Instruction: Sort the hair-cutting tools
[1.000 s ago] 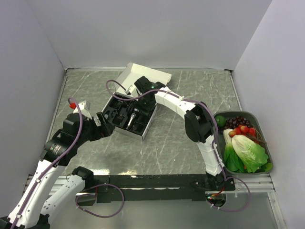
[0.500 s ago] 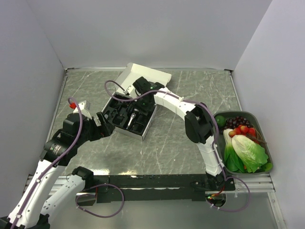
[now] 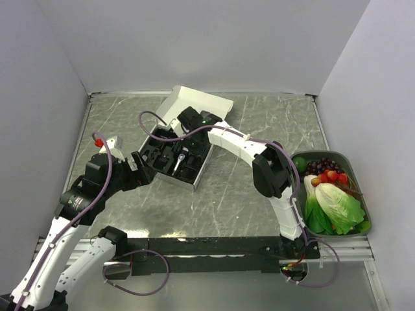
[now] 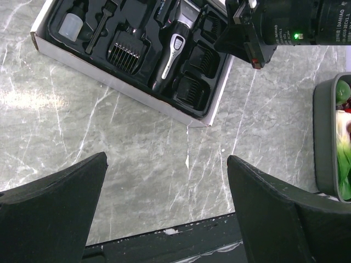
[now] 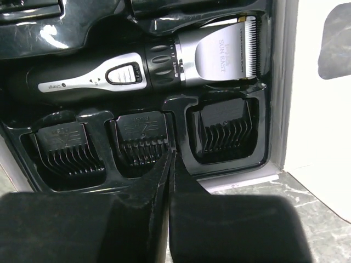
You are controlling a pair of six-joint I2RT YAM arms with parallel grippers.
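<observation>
Black fingers of the right gripper [image 5: 169, 164] have just snapped together with nothing between them (a second ago they stood partly open). The tips sit over the ridge between two combs [image 5: 141, 143] in the tray [image 5: 262, 162]. The clipper [image 5: 148, 68] lies in its slot just beyond, with three combs seated beside it. The pinch caught nothing, so I judge no piece is lifted yet. The left gripper [image 4: 166, 164] hangs wide open and empty near the box [image 4: 137, 90].

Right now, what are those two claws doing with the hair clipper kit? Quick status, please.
Left gripper open, hovering off the box. Right gripper shut, empty, tips above the comb attachments. Clipper lying in the box. Nothing in the way.
</observation>
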